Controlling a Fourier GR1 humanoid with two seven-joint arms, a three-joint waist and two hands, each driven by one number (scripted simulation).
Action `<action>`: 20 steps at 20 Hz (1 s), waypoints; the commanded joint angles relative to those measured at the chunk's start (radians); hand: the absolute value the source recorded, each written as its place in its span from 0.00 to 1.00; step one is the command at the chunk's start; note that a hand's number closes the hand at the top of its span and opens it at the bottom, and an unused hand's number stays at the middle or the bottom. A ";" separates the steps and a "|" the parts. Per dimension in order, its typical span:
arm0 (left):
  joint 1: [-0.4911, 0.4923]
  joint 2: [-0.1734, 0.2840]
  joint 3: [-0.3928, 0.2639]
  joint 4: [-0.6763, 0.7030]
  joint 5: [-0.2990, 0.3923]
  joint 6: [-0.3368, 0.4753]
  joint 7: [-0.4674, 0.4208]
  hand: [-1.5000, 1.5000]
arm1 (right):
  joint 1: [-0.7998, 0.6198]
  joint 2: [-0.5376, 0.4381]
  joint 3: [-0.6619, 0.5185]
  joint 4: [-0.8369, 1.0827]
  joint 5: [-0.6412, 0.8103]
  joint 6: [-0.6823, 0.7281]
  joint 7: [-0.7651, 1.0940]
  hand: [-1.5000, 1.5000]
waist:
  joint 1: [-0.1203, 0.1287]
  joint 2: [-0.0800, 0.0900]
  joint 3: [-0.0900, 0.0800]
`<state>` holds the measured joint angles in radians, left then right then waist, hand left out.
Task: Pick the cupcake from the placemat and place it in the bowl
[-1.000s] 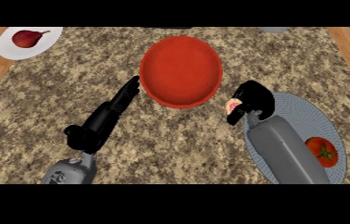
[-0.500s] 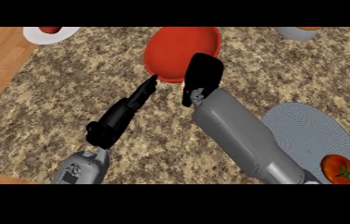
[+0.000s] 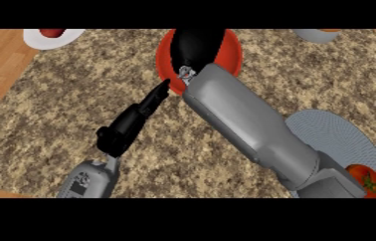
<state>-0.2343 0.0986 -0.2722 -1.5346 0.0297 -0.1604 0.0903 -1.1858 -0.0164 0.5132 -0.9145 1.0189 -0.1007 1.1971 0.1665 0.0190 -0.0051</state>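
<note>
My right hand (image 3: 195, 47) hovers over the red bowl (image 3: 234, 58) at the top centre and covers most of it. Its fingers are curled round the cupcake (image 3: 187, 74), which is hidden entirely under the hand. The grey right forearm runs down to the lower right. With its fingers straight, my left hand (image 3: 132, 123) lies open on the counter, its fingertips (image 3: 163, 85) at the bowl's left rim. The round grey placemat (image 3: 323, 130) sits at the right edge with no cupcake on it.
A tomato (image 3: 363, 178) lies at the placemat's lower right. A white plate (image 3: 40, 38) with a red item stands at the top left, and a grey dish (image 3: 316, 34) at the top right. The granite counter ends at a wooden strip (image 3: 11, 60) on the left.
My right hand has carried the cupcake from beside the placemat up and left to above the bowl. The left hand has stayed by the bowl's left rim.
</note>
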 commanded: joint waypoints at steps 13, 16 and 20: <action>0.031 0.040 0.062 -0.008 0.015 0.000 -0.027 0.50 | -0.085 0.016 -0.025 0.298 0.205 -0.204 0.290 1.00 | -0.059 -0.004 0.002; -0.005 -0.010 0.040 0.014 -0.008 0.039 0.000 0.50 | -0.102 0.016 -0.028 0.333 0.219 -0.207 0.290 1.00 | -0.077 -0.002 0.003; 0.027 0.017 0.057 -0.001 0.003 0.021 -0.017 0.50 | -0.060 0.016 -0.152 0.380 0.090 -0.162 0.229 1.00 | -0.072 0.003 0.004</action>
<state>-0.2051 0.1159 -0.2196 -1.5263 0.0343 -0.1455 0.0655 -1.2604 -0.0153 0.4381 -0.5826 1.1815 -0.2394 1.2288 0.0954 0.0171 -0.0025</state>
